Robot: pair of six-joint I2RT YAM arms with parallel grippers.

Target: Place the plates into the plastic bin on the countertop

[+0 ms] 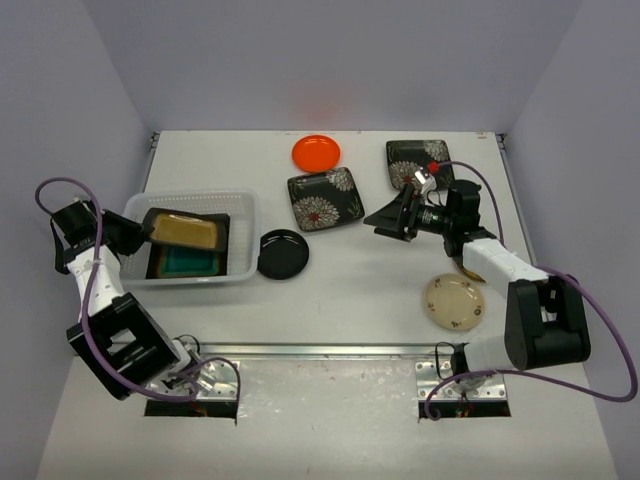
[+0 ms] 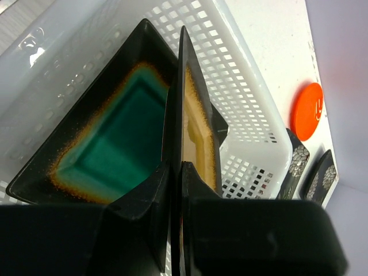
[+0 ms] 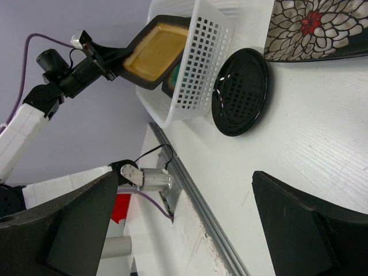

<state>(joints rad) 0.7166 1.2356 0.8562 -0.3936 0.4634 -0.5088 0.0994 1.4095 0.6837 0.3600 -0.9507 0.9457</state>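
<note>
**Item 1. Left gripper (image 2: 175,168).** Fingers pressed onto the near rim of the amber plate (image 2: 198,129), one pad on each face, a thin edge pinch. The plate hangs tilted over the bin (image 2: 247,80).

**Item 2. Teal plate (image 2: 109,144).** Lies flat on the bin floor, directly under the amber one. Whether the amber plate's low edge already touches it is hard to judge from these views.

**Item 3. Step in hand.** Set the amber plate on the teal one.
- Roll the wrist until the plate is near level, then lower it.
- Spread the fingers only once the plate bears on the teal one. Let go while it is tilted and it would likely clatter or slide against the mesh wall.
- Withdraw toward 9 o'clock, lifting over the bin rim so it is not dragged.

**Item 4. Right gripper (image 1: 383,222).** Fingers spread, holding nothing. It hovers above the countertop (image 1: 360,285), well apart from the bin.

**Item 5. Plates outside the bin, top view, read from the bin.**
- Black round plate (image 1: 283,253), 3 o'clock, just beside the wall.
- Near floral plate (image 1: 324,198), 2 o'clock.
- Orange plate (image 1: 316,152), 2 o'clock.
- Far floral plate (image 1: 410,158), 2 o'clock, beyond the right gripper.
- Cream plate (image 1: 454,302), 4 o'clock, by the right arm.
</note>
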